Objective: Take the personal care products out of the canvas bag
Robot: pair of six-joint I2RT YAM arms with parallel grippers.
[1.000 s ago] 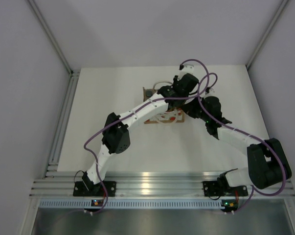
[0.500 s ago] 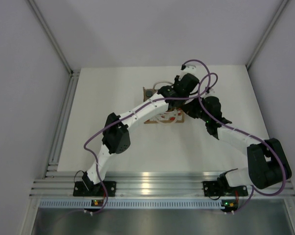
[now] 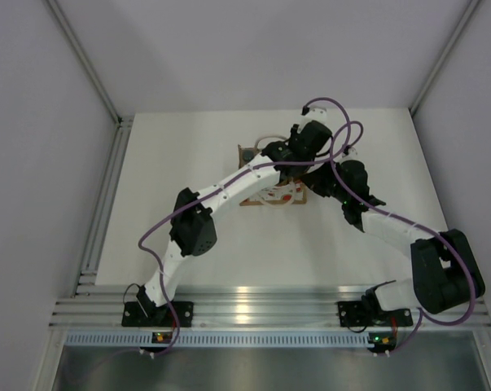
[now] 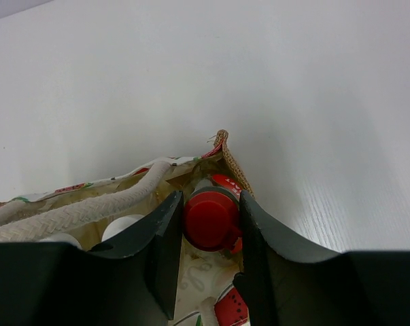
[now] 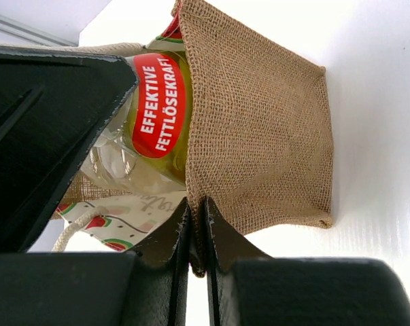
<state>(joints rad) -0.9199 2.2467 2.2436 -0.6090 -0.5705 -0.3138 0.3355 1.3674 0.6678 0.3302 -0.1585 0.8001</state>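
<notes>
The canvas bag [image 3: 265,194] stands mid-table with its printed front towards the arms. My left gripper [image 4: 210,204] reaches into the bag's right end from above and is shut on the red top [image 4: 210,221] of the yellow bottle. Two white caps [image 4: 123,225] show beside it under the white rope handle [image 4: 89,210]. A dark cap [image 3: 249,153] shows at the bag's left end. My right gripper [image 5: 196,204] is shut on the bag's burlap side edge [image 5: 259,136]. The yellow bottle's red label [image 5: 160,105] shows just inside that edge.
White table surface [image 4: 293,88] lies beyond and to the right of the bag. Grey walls enclose the table on three sides. The left arm reaches over the bag and the right arm to its right edge in the top external view, the left wrist [image 3: 310,138] above the right wrist [image 3: 351,179].
The left wrist has shifted very slightly. The bag and the right arm look unchanged.
</notes>
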